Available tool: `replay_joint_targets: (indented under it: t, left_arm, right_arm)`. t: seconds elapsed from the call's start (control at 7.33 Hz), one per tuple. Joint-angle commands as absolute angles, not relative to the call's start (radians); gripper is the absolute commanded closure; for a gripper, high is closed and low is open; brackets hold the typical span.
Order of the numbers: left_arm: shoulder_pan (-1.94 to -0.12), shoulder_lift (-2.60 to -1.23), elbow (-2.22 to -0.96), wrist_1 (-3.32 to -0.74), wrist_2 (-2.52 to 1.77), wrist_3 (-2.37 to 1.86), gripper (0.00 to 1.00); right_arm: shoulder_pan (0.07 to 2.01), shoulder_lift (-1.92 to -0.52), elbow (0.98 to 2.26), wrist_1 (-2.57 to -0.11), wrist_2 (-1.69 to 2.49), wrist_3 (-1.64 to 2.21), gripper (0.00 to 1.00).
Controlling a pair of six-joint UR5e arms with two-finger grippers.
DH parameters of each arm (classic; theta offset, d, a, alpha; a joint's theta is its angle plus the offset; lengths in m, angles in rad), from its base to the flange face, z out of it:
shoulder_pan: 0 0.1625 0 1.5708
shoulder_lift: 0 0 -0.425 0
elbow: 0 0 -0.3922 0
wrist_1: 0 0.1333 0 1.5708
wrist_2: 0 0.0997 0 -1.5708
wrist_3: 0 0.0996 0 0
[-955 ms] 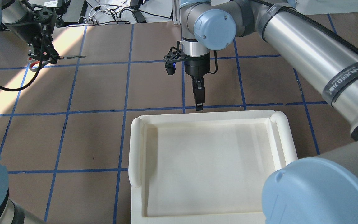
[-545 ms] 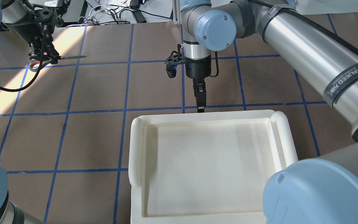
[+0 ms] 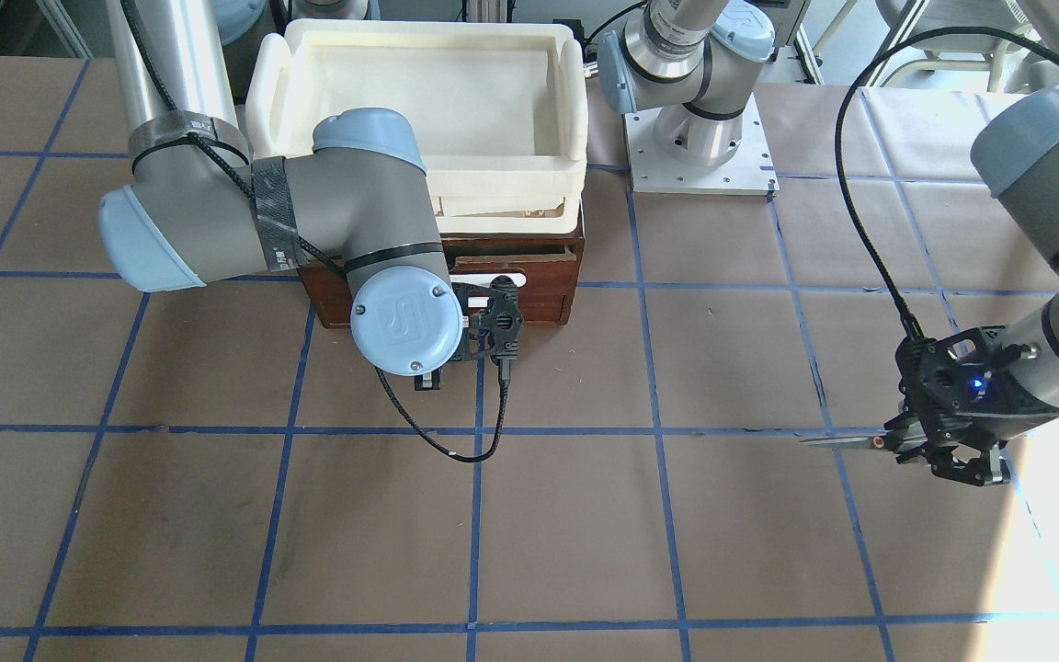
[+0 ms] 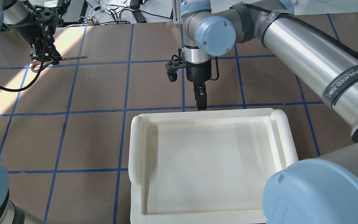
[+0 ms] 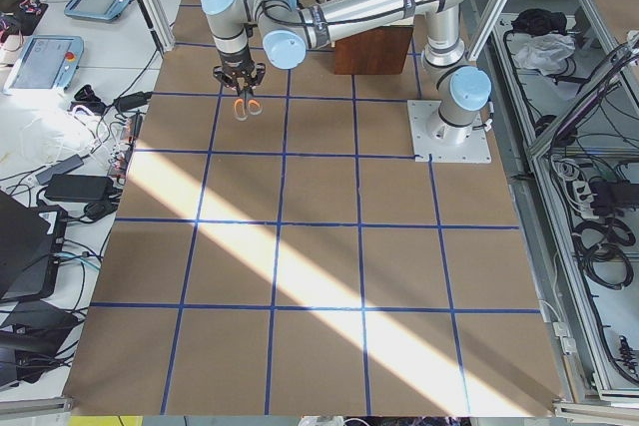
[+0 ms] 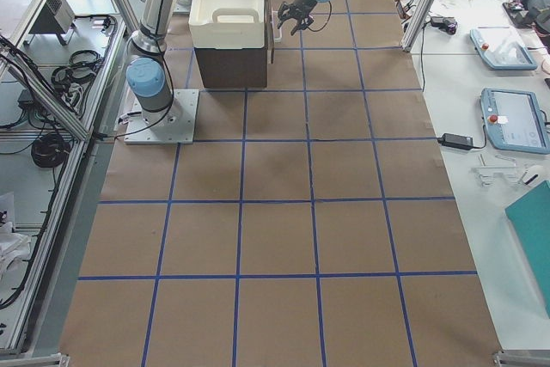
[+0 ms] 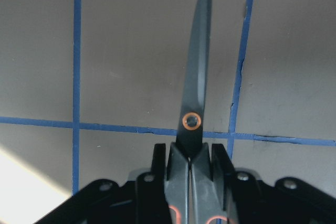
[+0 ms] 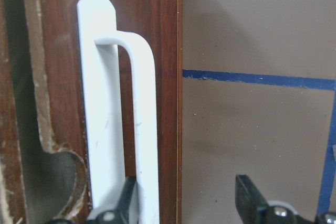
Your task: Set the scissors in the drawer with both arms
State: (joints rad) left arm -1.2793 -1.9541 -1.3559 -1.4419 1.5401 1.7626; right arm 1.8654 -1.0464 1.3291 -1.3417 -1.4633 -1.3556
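Scissors (image 7: 198, 77) are clenched in my left tool (image 7: 190, 169) over the worktop's (image 4: 98, 87) far left, well apart from the drawer (image 8: 164, 51). My right tool (image 8: 185, 198) is spread astride the white handle (image 8: 105, 103), not yet closed. Opening, carrying and dropping in remain, I judge.

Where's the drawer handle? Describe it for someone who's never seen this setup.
Find the cream-white tray near the robot's base; the dark reddish-brown wooden drawer sits under it. On its front is a white bar handle, the only white part on that dark wood.
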Motion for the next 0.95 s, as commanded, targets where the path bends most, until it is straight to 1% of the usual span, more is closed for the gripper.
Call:
replay_joint_targets:
  t: [0.0,0.14,0.82]
  left_arm:
    - [-1.278,-1.954,-1.356,-1.442,1.529,1.763,1.0]
    - [-1.278,-1.956,-1.358,-1.442,1.528,1.763,1.0]
    - [-1.278,-1.956,-1.358,-1.442,1.526,1.763,1.0]
  right_arm:
    - [1.865,-1.045,1.33,-1.356,-1.463,-1.376,0.43]
    - [1.865,-1.045,1.33,-1.356,-1.463,-1.376,0.52]
    - [1.865,-1.043,1.301,-1.379,-1.462,-1.382,0.53]
